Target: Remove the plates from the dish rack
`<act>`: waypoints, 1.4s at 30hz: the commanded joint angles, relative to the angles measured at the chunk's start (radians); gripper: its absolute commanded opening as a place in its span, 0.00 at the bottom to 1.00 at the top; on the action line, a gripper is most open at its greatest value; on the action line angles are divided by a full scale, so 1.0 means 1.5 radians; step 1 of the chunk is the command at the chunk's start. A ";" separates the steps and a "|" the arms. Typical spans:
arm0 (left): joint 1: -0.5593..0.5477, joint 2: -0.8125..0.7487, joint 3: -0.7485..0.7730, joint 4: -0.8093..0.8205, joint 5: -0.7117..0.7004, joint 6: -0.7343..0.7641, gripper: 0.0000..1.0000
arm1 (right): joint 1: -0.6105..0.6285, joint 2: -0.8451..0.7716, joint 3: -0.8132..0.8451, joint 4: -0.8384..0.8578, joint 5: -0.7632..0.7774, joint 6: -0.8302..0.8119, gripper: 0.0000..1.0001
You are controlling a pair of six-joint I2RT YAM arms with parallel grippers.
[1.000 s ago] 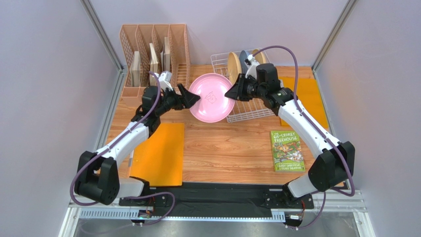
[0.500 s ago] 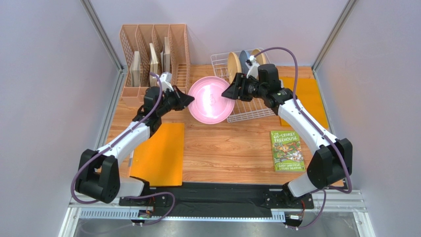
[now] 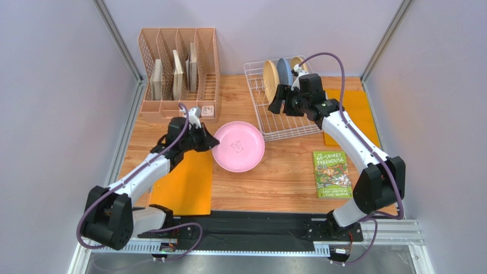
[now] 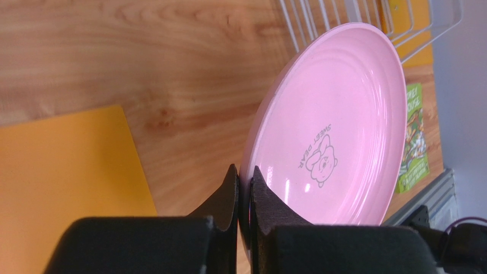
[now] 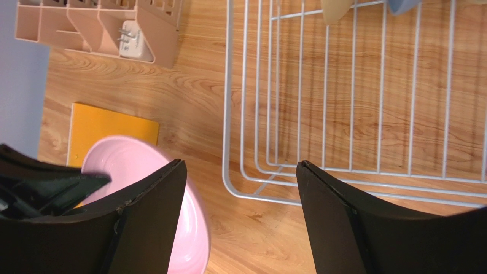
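My left gripper (image 3: 209, 141) (image 4: 244, 177) is shut on the left rim of the pink plate (image 3: 239, 146) (image 4: 337, 114), which has a small bear mark at its centre. The plate is over the wood just right of the left orange mat (image 3: 183, 177), in front of the white wire dish rack (image 3: 286, 127) (image 5: 228, 114). Three plates stand upright at the rack's far end: a pale yellow one (image 3: 270, 73), a blue one (image 3: 283, 68) and a cream-tan one (image 3: 298, 63). My right gripper (image 3: 276, 103) (image 5: 240, 164) hangs open and empty above the rack's front part. The pink plate (image 5: 123, 157) shows behind its left finger.
A peach slotted organizer (image 3: 177, 63) with beige boards stands at the back left, a small white item (image 3: 206, 111) in its front tray. A second orange mat (image 3: 351, 114) lies right of the rack. A green book (image 3: 331, 174) lies near the right arm.
My left gripper closed on the pink plate's rim and carried it toward the near left. My right gripper let go of the plate, opened and pulled back over the rack.
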 commanded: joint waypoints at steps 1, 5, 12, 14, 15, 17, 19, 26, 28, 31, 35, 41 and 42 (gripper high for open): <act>-0.005 -0.051 -0.048 -0.050 0.024 0.009 0.00 | -0.011 0.014 0.037 -0.014 0.053 -0.028 0.76; -0.006 -0.063 -0.087 -0.041 0.011 0.011 0.00 | -0.017 0.031 0.051 -0.014 0.071 -0.027 0.76; -0.007 -0.009 -0.124 0.024 -0.009 0.017 0.00 | -0.027 0.073 0.109 -0.018 0.091 -0.029 0.76; -0.007 0.005 -0.132 0.045 -0.018 0.013 0.00 | -0.027 0.092 0.122 -0.022 0.092 -0.031 0.76; -0.007 0.018 -0.140 0.067 -0.020 0.009 0.00 | -0.028 0.098 0.134 -0.024 0.094 -0.031 0.76; -0.008 0.032 -0.146 0.088 -0.024 0.005 0.00 | -0.029 0.115 0.146 -0.025 0.098 -0.035 0.76; -0.009 0.055 -0.148 0.105 -0.035 0.000 0.00 | -0.029 0.128 0.162 -0.030 0.111 -0.037 0.76; -0.010 0.102 -0.148 0.133 -0.065 0.001 0.16 | -0.029 0.191 0.233 -0.041 0.211 -0.072 0.75; -0.012 0.115 -0.142 0.134 -0.072 0.004 0.24 | -0.028 0.215 0.251 -0.042 0.224 -0.087 0.74; -0.014 0.127 -0.132 0.132 -0.079 0.006 0.41 | -0.027 0.252 0.303 -0.054 0.236 -0.105 0.73; -0.017 0.122 -0.123 0.119 -0.096 0.009 0.53 | -0.021 0.294 0.369 -0.070 0.251 -0.124 0.73; -0.020 0.072 -0.106 0.073 -0.131 0.018 0.61 | 0.003 0.360 0.466 -0.080 0.309 -0.188 0.70; -0.021 0.062 -0.104 0.067 -0.139 0.021 0.61 | 0.007 0.372 0.481 -0.089 0.318 -0.196 0.70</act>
